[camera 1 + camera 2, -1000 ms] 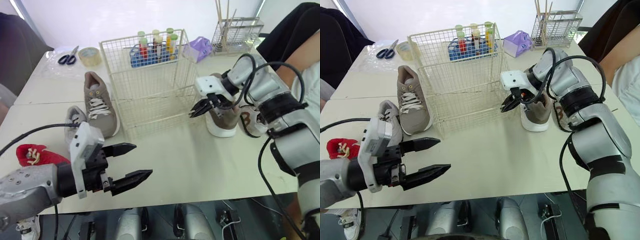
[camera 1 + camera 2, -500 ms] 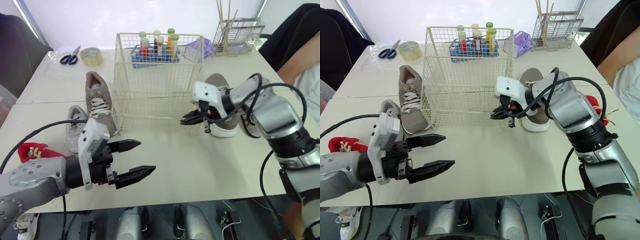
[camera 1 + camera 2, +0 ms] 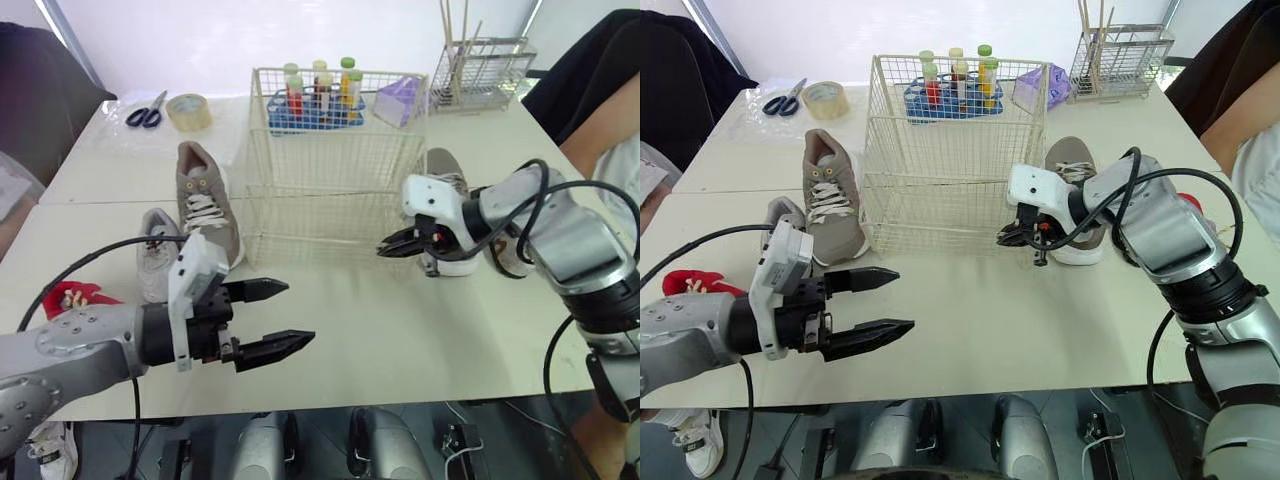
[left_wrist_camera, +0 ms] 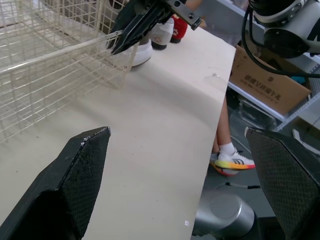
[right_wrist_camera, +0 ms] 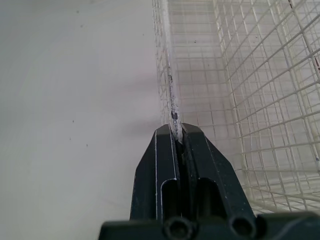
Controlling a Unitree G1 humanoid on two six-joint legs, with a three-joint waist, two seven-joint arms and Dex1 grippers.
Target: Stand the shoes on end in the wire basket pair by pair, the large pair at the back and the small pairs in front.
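Note:
The empty wire basket stands mid-table. My right gripper is at its front right corner, shut on a wire of the basket wall. A large taupe shoe lies left of the basket, with a small grey shoe and a small red shoe further left. The other large taupe shoe lies behind my right arm, beside another red shoe. My left gripper hovers open over the front of the table, holding nothing.
Behind the basket are a blue rack of tubes, a purple object and a wire utensil holder. Scissors and a tape roll lie at the back left. A person sits at the right.
My right gripper has moved slightly at the basket's front right corner, still shut on its wire. The camera has shifted. My left gripper stays open.

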